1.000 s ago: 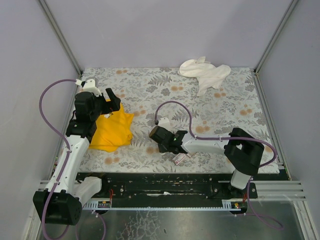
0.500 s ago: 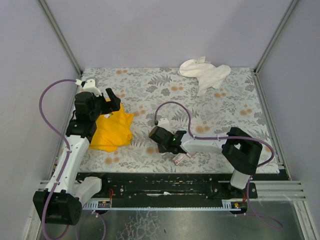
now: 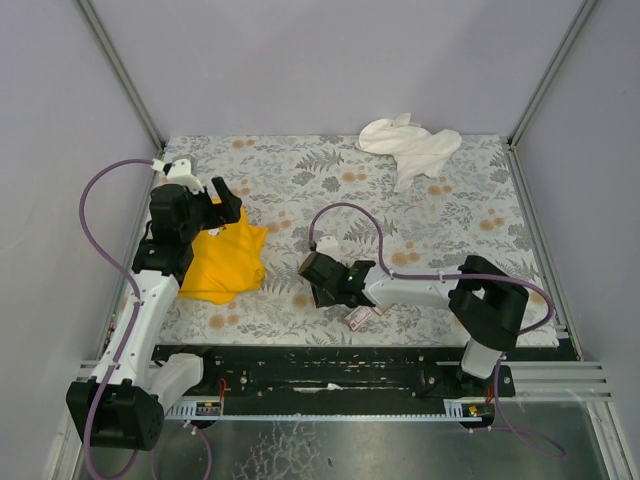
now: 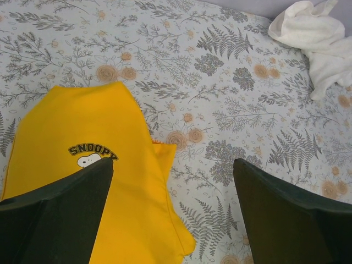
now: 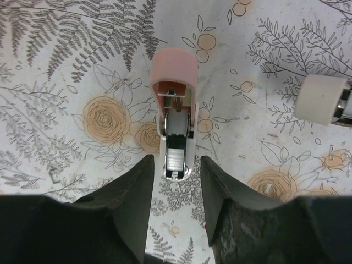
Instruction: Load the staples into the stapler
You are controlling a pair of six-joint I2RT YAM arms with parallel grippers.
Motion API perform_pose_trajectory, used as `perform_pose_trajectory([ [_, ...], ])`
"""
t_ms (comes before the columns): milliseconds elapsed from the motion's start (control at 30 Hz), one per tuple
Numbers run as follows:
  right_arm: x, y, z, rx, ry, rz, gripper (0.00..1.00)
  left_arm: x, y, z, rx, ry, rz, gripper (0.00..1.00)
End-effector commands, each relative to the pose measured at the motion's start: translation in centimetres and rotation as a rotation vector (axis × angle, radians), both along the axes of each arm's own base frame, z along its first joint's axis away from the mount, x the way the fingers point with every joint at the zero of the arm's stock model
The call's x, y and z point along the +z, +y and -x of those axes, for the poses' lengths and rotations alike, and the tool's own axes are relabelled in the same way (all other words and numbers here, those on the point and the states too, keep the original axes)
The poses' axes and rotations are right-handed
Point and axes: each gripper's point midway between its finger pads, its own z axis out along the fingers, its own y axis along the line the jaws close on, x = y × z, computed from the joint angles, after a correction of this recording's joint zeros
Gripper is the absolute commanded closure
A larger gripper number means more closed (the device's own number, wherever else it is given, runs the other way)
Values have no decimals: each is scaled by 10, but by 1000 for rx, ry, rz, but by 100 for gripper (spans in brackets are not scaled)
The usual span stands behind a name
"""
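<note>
Plainly, the stapler (image 5: 175, 118) lies swung open on the floral mat (image 3: 450, 220), pink cap away from the right wrist camera and silvery channel facing up, which is how it has to lie if a strip is to slide in. The right gripper (image 5: 176, 163) straddles the stapler's near end with its jaws slightly apart, a sliver of mat showing on each side, so it pinches nothing; I judge it is lined up along the stapler's length to steady or re-grip it. No strip of staples shows clearly in any view. A pale block (image 5: 320, 99) sits apart from the stapler at the right of the wrist view, with bare mat between them. Well to the left of the stapler, the left gripper (image 4: 173, 163) hangs spread wide and empty above the yellow cloth (image 4: 82, 181), out of the way. The white cloth (image 3: 410, 145) lies far beyond the stapler by the back edge. Around the stapler the mat is bare, leaving room to approach its open end.
</note>
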Motion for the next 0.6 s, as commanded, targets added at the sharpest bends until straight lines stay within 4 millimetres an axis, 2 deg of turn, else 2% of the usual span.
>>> perform_pose_trajectory([
  [0, 57, 6, -6, 3, -66, -116, 54, 0, -11, 1, -57, -12, 26, 13],
  [67, 68, -4, -3, -4, -74, -139, 53, 4, -32, 3, -145, -24, 87, 17],
  [133, 72, -22, -1, -23, -65, -159, 53, 5, -65, 8, -243, -27, 133, 19],
  [300, 69, -90, -8, -138, -38, -206, 51, -5, -152, 35, -427, 17, 119, 21],
  [333, 62, -108, -7, -164, -33, -194, 50, -12, -169, 42, -461, 34, 107, 22],
  [367, 67, -120, -10, -191, -48, -205, 49, -17, -186, 49, -494, 47, 103, 23],
  [433, 64, -148, -8, -237, -58, -207, 46, -27, -219, 61, -555, 82, 105, 25],
  [567, 58, -190, -9, -319, -58, -229, 43, -52, -282, 85, -640, 153, 60, 34],
])
